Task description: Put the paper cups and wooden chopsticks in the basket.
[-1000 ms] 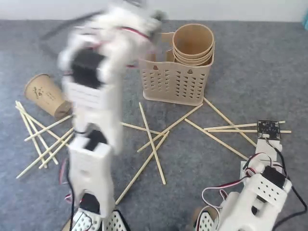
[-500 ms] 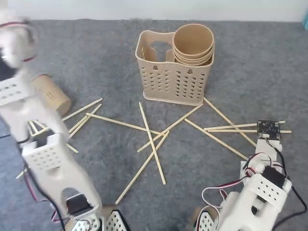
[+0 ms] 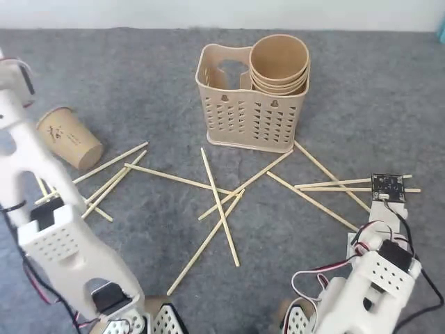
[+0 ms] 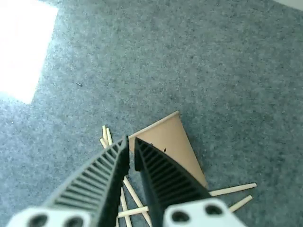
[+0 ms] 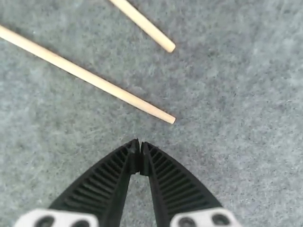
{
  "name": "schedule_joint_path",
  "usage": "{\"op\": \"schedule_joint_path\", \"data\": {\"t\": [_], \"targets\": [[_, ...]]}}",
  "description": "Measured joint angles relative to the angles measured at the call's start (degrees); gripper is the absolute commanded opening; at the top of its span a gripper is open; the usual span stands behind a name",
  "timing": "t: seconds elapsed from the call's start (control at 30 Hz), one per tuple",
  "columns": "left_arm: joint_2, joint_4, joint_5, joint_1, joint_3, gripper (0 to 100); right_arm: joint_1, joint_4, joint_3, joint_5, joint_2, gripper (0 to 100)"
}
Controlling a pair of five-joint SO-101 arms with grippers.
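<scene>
Just beyond left gripper (image 4: 131, 140), paper cup (image 4: 173, 142); toppled

One slotted plastic basket (image 3: 250, 115). Inside it, one nested stack of paper cups (image 3: 279, 59), at least three by the rims. One more paper cup (image 3: 68, 138) lying outside. Scattered wooden chopsticks (image 3: 220, 207): eleven countable, a few more partly hidden at the left. Two white robot arms (image 3: 66, 243).

readable text: none in any view
paper cup (image 3: 68, 137): lying on its side, with a small dark printed mark on its wall, too small to make out
</scene>
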Motion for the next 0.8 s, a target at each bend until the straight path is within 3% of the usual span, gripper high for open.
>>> {"op": "schedule_joint_path", "data": {"t": [0.6,0.8], "targets": [[19.16,-20.48,0.00,-3.69,3.78,2,0.00,0.00,0.00,0.00,0.00,0.8],[22.15,-17.49,0.18,-2.11,3.78,2,0.00,0.00,0.00,0.00,0.00,0.8]]}}
